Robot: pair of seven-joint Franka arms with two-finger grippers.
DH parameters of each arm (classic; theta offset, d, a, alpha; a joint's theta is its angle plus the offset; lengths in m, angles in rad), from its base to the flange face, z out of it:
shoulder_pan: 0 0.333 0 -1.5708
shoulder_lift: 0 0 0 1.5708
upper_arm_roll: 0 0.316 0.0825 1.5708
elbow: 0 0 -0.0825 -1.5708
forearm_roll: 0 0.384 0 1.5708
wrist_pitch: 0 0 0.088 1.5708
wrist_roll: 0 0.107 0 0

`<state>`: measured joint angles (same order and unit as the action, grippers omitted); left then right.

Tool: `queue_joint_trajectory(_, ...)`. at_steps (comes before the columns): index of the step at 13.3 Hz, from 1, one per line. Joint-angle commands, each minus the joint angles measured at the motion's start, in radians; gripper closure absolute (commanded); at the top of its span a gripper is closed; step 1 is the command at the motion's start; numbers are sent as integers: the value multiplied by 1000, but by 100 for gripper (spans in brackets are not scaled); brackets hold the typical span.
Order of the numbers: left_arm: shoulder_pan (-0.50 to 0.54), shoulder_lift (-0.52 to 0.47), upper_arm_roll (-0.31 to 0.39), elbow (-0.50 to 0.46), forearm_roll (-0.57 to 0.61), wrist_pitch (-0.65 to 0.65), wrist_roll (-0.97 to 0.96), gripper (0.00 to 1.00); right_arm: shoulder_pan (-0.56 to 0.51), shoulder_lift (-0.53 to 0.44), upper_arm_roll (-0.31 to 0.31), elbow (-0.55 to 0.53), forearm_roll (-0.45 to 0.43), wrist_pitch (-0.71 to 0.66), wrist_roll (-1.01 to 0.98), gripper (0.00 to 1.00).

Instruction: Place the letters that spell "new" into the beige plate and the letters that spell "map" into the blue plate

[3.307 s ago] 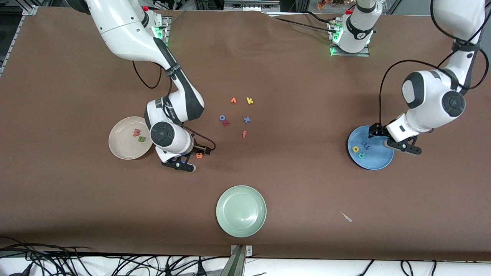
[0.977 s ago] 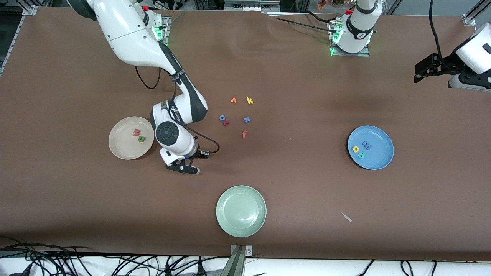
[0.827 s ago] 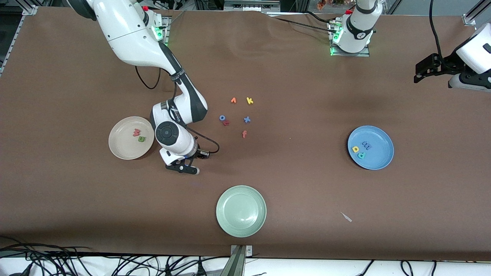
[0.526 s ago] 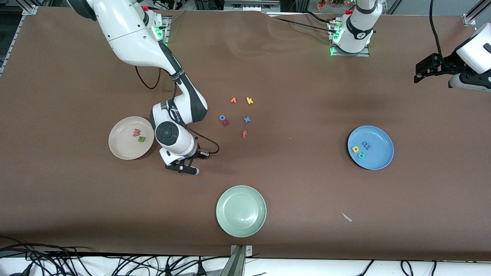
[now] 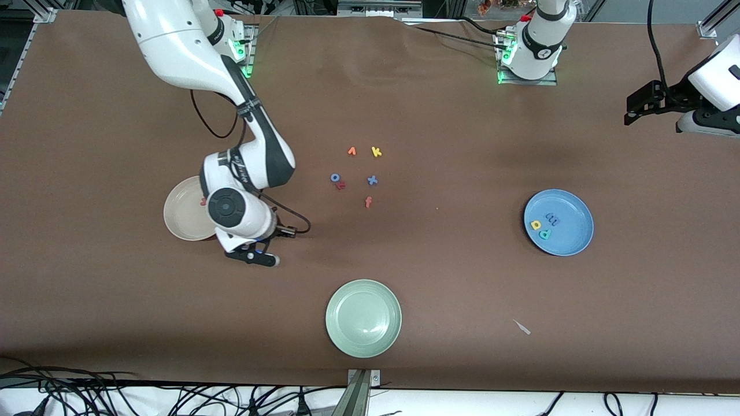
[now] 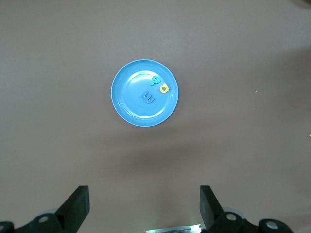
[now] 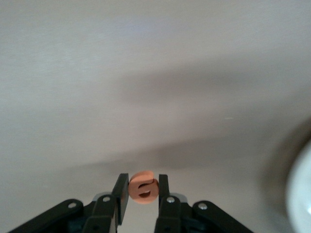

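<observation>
So the orange e [image 7: 143, 187] is clamped between the right claw [image 5: 254, 257] fingers, up over bare desk [image 5: 439, 300] just beside the beige plate [image 5: 180, 218], which lies toward the right arm's end. That arm is the near one; the left claw [image 5: 642, 107], fingers apart, waits high, well apart from the blue plate [image 5: 569, 240] holding m, a, p

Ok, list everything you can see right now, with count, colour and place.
blue plate: one, toward the left arm's end; holds blue m, yellow a, teal p
beige plate: one, toward the right arm's end, partly hidden by the arm
orange e: one, in the right gripper
pale green plate: one, nearest the camera
spare letters: six, mid-table
left gripper: open, high above the table
right gripper: shut on the e, beside the beige plate
</observation>
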<state>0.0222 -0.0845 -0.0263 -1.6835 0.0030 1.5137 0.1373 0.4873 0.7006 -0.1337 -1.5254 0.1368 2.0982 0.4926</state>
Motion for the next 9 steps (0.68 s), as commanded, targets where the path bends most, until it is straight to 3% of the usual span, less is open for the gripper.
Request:
queue_joint_trajectory(1, 1, 14, -3, 39, -15, -17, -8, 0, -3, -142, -50, -171, -10, -9, -124, 84)
queue_joint_trajectory(5, -2, 19, -3, 44, -15, -17, -8, 0, -3, -305, -127, -381, -10, 0, -256, 84)
queue_joint_trajectory(9, -4, 20, -1, 45, -15, -17, -8, 0, -7, -296, -199, -430, -3, -20, -267, 84)
